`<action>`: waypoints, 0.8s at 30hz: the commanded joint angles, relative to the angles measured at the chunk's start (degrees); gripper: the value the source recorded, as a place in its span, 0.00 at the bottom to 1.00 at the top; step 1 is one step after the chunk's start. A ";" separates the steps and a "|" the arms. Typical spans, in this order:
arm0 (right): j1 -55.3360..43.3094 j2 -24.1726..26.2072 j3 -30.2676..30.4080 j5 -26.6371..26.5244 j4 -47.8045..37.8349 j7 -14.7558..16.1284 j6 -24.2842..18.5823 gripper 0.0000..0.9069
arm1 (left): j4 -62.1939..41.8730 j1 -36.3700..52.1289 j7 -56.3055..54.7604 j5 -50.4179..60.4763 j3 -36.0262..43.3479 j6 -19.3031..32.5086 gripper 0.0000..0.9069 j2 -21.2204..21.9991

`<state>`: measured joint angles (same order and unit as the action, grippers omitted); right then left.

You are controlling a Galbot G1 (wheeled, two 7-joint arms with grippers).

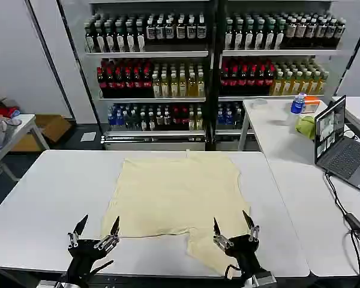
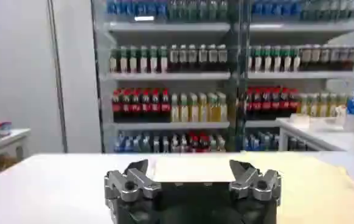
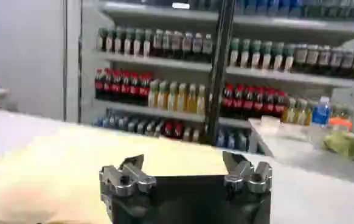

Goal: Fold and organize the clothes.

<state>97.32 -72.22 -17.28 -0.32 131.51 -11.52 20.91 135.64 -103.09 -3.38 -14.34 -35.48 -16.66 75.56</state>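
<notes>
The left gripper [image 1: 96, 231] hovers well above the near edge of the white table [image 1: 48, 192], its two dark fingers spread wide with nothing between them. It sits just off the near left corner of the T-shirt [image 1: 177, 195], apart from the cloth. From the left wrist view the same gripper [image 2: 192, 173] shows its fingertips wide apart over bare tabletop, the pale shirt [image 2: 323, 176] lying off to one side.

The right gripper [image 1: 234, 231] is likewise spread wide and holding nothing (its fingertips point away from the robot). It hangs above the near right part of the shirt, where a flap of fabric reaches toward the table's near edge. In the right wrist view that gripper [image 3: 186, 172] stands open above the cream cloth [image 3: 55, 164].

The T-shirt lies spread flat in the middle of the table, cream-yellow, its far edge near the table's far side.

Beyond the table stand shelves of bottles [image 1: 210, 60]. On a second table to the right sit an open laptop [image 1: 342, 147], a yellow-green cloth lump [image 1: 306, 126] and a blue-capped bottle [image 1: 297, 103].
</notes>
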 commanded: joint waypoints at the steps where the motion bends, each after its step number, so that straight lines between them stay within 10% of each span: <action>1: 2.95 1.15 -0.98 -0.89 -0.31 -0.51 5.66 1.00 | -0.67 0.32 -0.56 -1.85 -0.47 -7.67 1.00 -2.53; 24: 3.68 0.08 2.75 0.10 -3.22 -0.95 6.77 1.00 | -18.62 14.73 -5.05 -8.98 1.65 -15.99 1.00 -8.03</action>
<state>100.64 -72.30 -15.07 -0.33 128.87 -12.47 26.93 121.11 -91.15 -7.99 -21.97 -33.66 -30.90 68.81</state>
